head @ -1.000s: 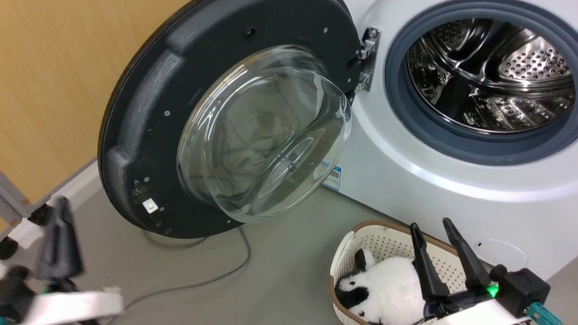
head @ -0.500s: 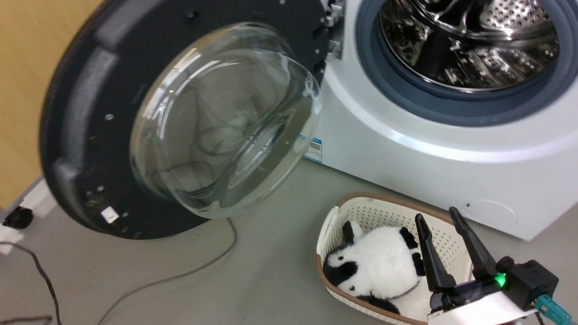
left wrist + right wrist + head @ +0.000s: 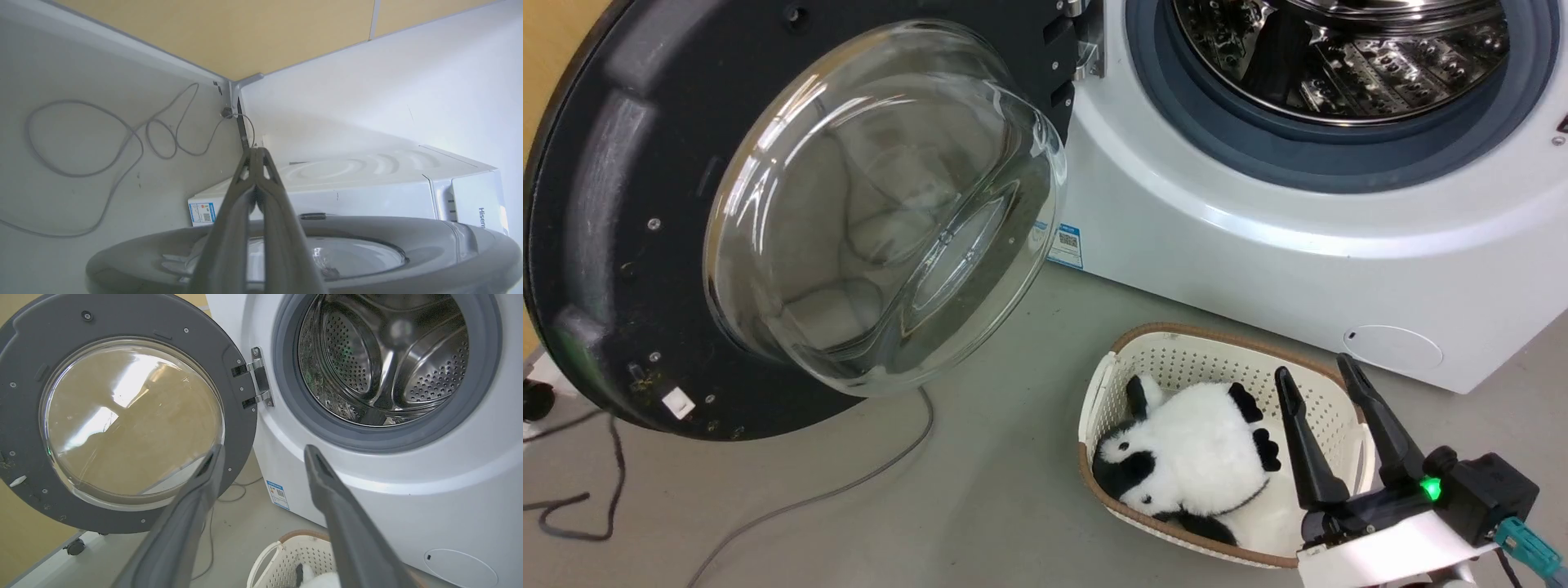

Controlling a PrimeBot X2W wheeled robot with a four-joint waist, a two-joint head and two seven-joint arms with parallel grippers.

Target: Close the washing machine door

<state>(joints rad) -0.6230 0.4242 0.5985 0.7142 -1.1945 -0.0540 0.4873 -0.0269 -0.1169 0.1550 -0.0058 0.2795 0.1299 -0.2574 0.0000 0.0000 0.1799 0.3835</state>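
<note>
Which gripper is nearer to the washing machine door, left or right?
Left. The left gripper, fingers shut, is close to the outer face of the washing machine door. The right gripper, open, is over the laundry basket, farther off, facing the inner side.

washing machine door (image 3: 122,412) swung wide (hinged left) — right gripper (image 3: 261,451) fingers parted
</note>
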